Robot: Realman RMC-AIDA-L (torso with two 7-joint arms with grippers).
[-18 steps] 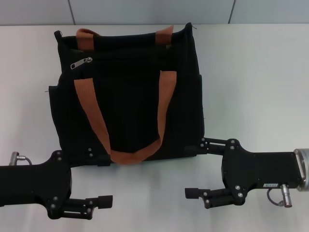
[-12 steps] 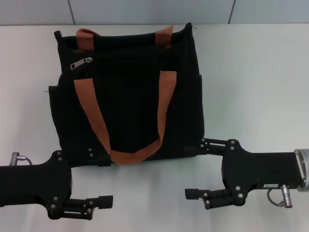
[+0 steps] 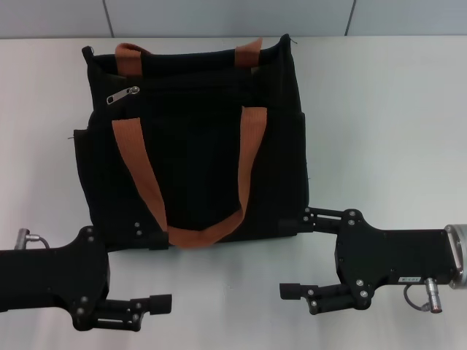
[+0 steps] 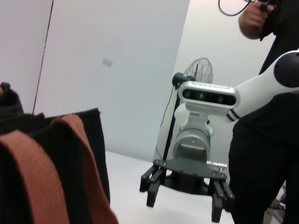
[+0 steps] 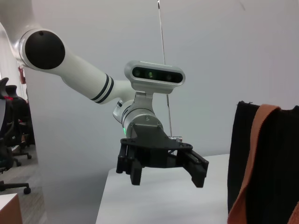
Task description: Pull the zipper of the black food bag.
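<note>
Both arms (image 3: 44, 281) cut off at head view's edges; bag's bottom corners partly hidden behind gripper fingers; bag interior unseen.

Even, bright overhead light; soft shadows; sharp head view, softer wrist views

In the head view the matte white tabletop (image 3: 379, 131) is evenly lit without glare; the boxy black fabric food bag (image 3: 197, 182) swallows the light, its folds scarcely readable, and throws only a faint soft shadow along its near edge; the small shiny silver zipper pull tab (image 3: 122, 95) catches a slight glint; the orange-brown webbing handle (image 3: 149, 189) reads clearly; in the left wrist view the near orange-brown strap (image 4: 42, 182) is blurred, out of focus; in the right wrist view the pale wall (image 5: 261, 51) is flat and shadowless.
</note>
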